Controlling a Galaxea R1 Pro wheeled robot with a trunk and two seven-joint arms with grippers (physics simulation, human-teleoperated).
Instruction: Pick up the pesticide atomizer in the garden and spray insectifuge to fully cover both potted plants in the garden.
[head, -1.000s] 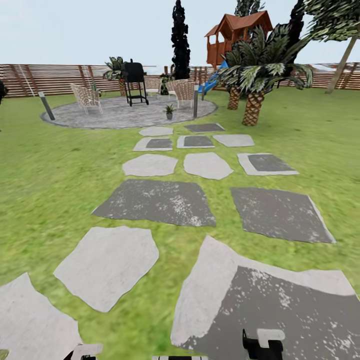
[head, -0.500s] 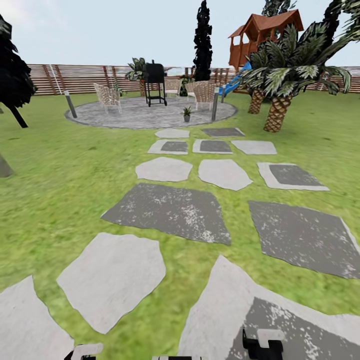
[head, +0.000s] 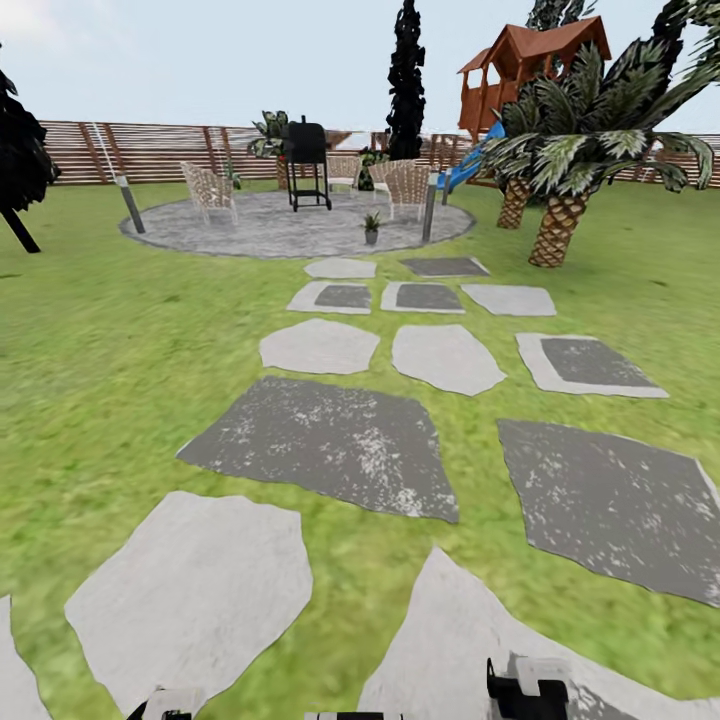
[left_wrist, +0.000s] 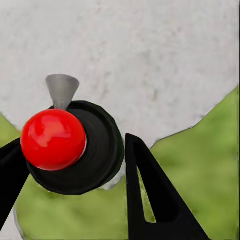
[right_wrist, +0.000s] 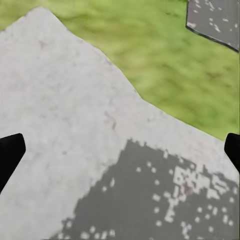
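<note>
You are facing the garden's lawn (head: 110, 330), with grey and white stepping stones (head: 325, 448) leading ahead to the round gravel patio (head: 270, 228). One small potted plant (head: 371, 226) stands on the patio's near edge, just left of a grey post lamp (head: 430, 208) and in front of the wicker chairs (head: 405, 187) and the black grill (head: 307, 160); the brown slatted fence (head: 160, 150) runs behind.

Your left gripper (left_wrist: 70, 165) is clamped around a dark bottle with a red knob (left_wrist: 54, 139) — seen end-on, it looks like the pesticide atomizer (left_wrist: 92, 150), hanging over a pale stone. Your right gripper (right_wrist: 120, 150) is spread wide — nothing between its fingers, above a stone's edge and grass.
</note>
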